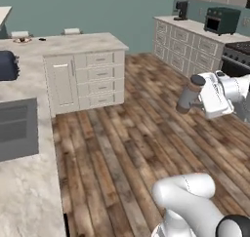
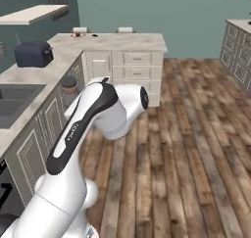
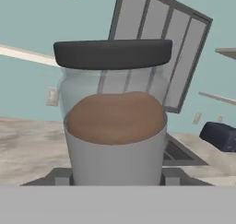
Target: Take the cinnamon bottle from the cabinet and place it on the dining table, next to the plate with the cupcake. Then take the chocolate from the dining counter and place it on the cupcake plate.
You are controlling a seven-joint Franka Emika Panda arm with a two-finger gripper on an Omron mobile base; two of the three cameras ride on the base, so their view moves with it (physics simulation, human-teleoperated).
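Left to right: the plate (image 1: 22, 39) — white, red-rimmed — waits far back on the marbled dining table (image 1: 73, 43); over the plank floor the gripper (image 1: 195, 98) is clamped on the cinnamon bottle (image 1: 190, 94), carried upright in transit — a grey-brown cylinder, dark round cap, brown powder within.

The cinnamon bottle (image 3: 115, 126) stands upright between the gripper (image 3: 117, 176) fingers, dark cap on top, brown powder inside. A dark toaster (image 3: 221, 136) sits on the marbled countertop (image 3: 27, 144) at right
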